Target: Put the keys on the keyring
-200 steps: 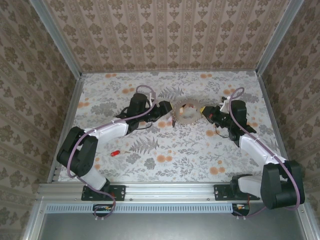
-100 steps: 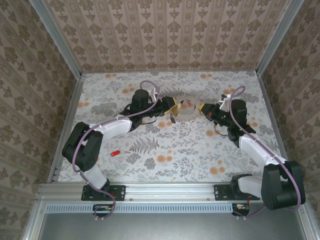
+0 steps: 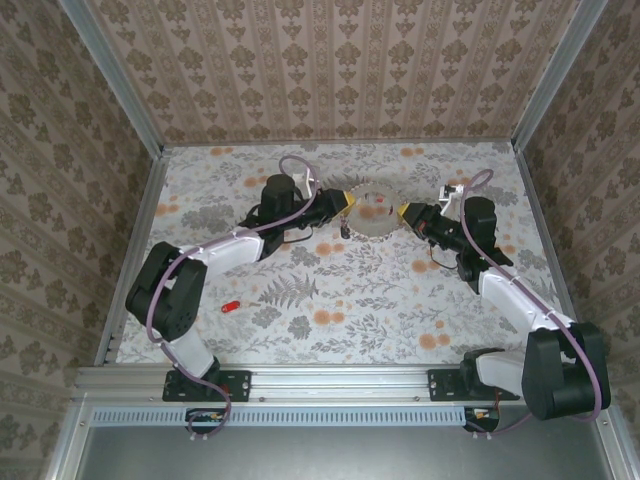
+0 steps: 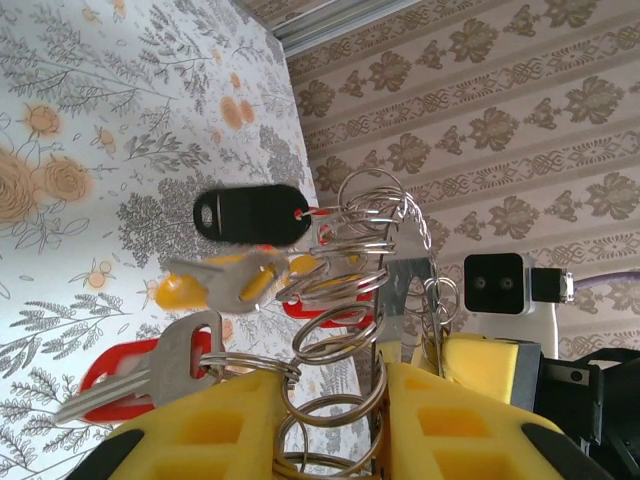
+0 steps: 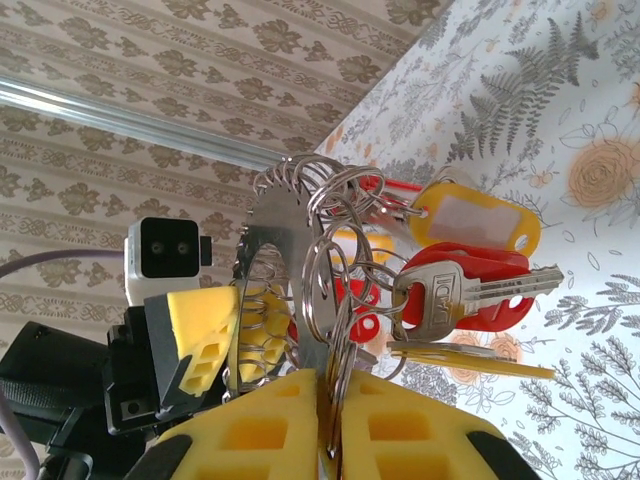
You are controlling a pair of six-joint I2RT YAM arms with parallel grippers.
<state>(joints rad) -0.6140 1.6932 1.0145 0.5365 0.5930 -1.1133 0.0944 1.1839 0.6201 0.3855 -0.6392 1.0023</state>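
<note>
The keyring [image 3: 375, 218] is a grey toothed disc held upright above the table between both grippers. Many split rings hang from it, carrying keys. My left gripper [image 3: 345, 201] is at its left edge. In the left wrist view its yellow fingers [image 4: 200, 430] are shut around the rings and the plate's edge [image 4: 400, 290], my left gripper [image 4: 330, 385]. A silver key with a red head [image 4: 150, 375] and a black tag [image 4: 250, 215] dangle there. My right gripper [image 3: 406, 213] [image 5: 335, 385] is shut on the disc's right edge [image 5: 275, 225] and its rings. A red-headed key [image 5: 460, 290] hangs beside it.
One loose red key [image 3: 231, 305] lies on the flowered table near the left arm's elbow. A yellow tag [image 5: 480, 225] hangs among the keys. Patterned walls close in the table [image 3: 330, 320] at the back and both sides.
My left gripper moved right and back to the keyring's left edge and its jaws narrowed onto it. The keyring shifted slightly back. The right arm barely moved.
</note>
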